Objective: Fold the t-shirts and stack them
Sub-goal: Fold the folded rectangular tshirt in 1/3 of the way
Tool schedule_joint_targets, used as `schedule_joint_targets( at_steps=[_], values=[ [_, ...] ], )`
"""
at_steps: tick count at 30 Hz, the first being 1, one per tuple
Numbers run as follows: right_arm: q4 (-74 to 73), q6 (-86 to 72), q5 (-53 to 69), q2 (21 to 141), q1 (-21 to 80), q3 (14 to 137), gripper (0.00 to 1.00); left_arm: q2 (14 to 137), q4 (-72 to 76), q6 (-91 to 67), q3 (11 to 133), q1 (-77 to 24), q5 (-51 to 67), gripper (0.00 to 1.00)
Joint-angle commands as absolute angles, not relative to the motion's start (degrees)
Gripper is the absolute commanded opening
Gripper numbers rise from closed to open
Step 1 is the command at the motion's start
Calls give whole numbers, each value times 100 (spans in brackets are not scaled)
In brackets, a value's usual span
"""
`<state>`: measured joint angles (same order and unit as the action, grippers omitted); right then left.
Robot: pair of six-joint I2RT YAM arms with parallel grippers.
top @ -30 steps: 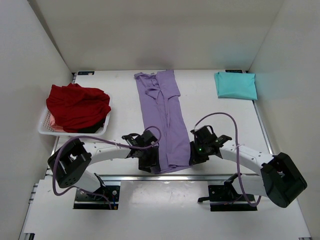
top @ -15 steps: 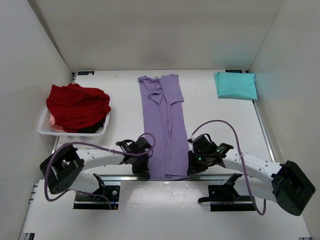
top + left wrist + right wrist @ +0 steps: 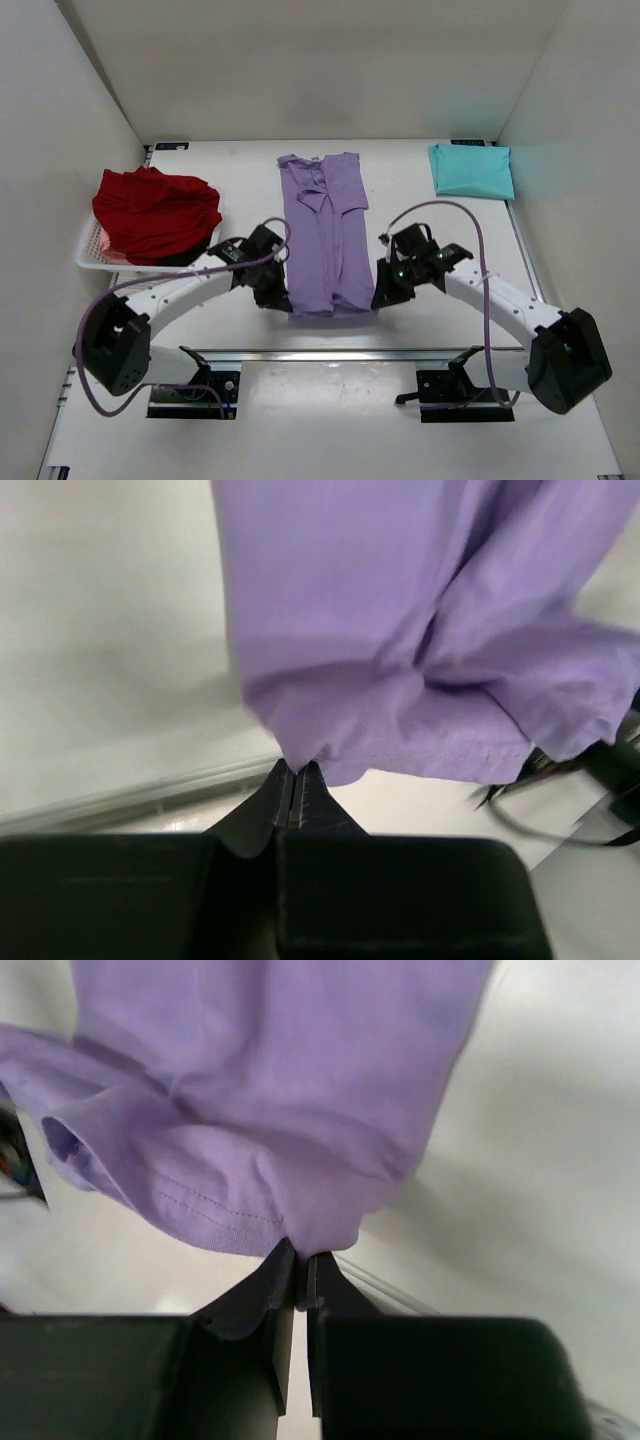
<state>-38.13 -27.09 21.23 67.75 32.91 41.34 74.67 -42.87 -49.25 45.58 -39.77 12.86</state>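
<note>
Now the lavender t-shirt (image 3: 325, 235) is being pinched at both near corners.
The left pincer (image 3: 284, 300) is clamping the shirt's near left corner, fingers pressed together on the cloth, and the right pincer (image 3: 378, 299) is clamping its near right corner likewise. The shirt is lying lengthwise on the surface (image 3: 450, 240). Left of it, red t-shirts (image 3: 155, 212) are sitting heaped in a white basket (image 3: 90, 260); right of its far end, a folded teal t-shirt (image 3: 471, 170) is lying flat.

**Item counts**

Shirts: one lavender shirt (image 3: 325, 230), one teal shirt (image 3: 471, 170), one red shirt heap (image 3: 155, 212), number of shirts inside it unclear. One white basket (image 3: 90, 256). Two tools: left tool (image 3: 282, 299), right tool (image 3: 380, 299).
</note>
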Motion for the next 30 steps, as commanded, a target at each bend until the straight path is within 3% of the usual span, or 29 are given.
schedule_joint_targets(
  at_steps=[1, 8, 20, 22, 23, 26, 27, 30],
  values=[
    [-4192, -1900, 1908, 7231, 2884, 5007, 0, 7795, -4632, -4272, 5245, -3376, 1143, 0],
    [-4280, -1258, 1740, 8532, 2338, 6414, 0, 9112, -4755, -3595, 6678, -2427, 1177, 0],
    [-4254, -1010, 1547, 10406, 1881, 8392, 0, 10730, -4860, -3462, 8455, -1872, 1012, 0],
    [-4201, -1011, 1581, 10765, 1794, 8796, 0, 10915, -4825, -3498, 8718, -1776, 1072, 9],
    [-4149, -1054, 1582, 10923, 1758, 8911, 8, 11020, -4799, -3533, 8849, -1688, 1046, 27],
    [-4131, -1160, 1355, 11144, 1679, 9368, 32, 11188, -4650, -3568, 9026, -1512, 1177, 53],
    [-4113, -1204, 1267, 11075, 1696, 9369, 42, 11215, -4554, -3586, 9044, -1451, 1204, 57],
    [-3807, -1318, 1134, 10681, 1679, 8922, 44, 11189, -4500, -3603, 9070, -1406, 1301, 51]
  ],
)
